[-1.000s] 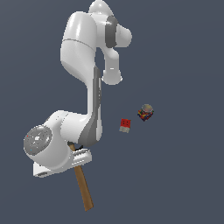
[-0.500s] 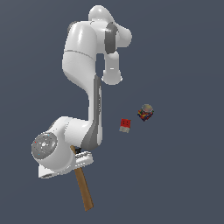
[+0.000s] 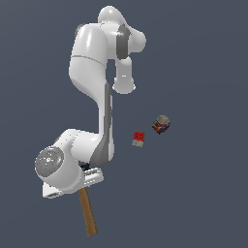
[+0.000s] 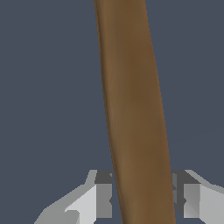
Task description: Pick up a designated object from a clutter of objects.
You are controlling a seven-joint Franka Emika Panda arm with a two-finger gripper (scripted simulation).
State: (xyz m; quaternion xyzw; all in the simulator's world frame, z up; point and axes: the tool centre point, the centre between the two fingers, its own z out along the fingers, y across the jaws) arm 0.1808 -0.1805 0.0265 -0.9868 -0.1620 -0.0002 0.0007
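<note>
Arm is hiding the hammer (image 3: 88, 213) head; fingers (image 4: 103, 194) are straddling its handle, contact unclear. Red-and-white cube (image 3: 139, 139) is lying at 2 o'clock, multicoloured block (image 3: 161, 124) beyond.

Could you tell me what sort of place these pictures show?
Most likely a simulated test scene, not a real room: a flat, featureless grey floor, a white arm whose end effector straddles a hammer's brown handle, and two small blocks, a red-and-white cube and a multicoloured block.

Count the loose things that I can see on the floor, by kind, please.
Hammer (only its wooden handle shows): 1
Red-and-white cube: 1
Multicoloured block with a grey top: 1
Total: 3
</note>
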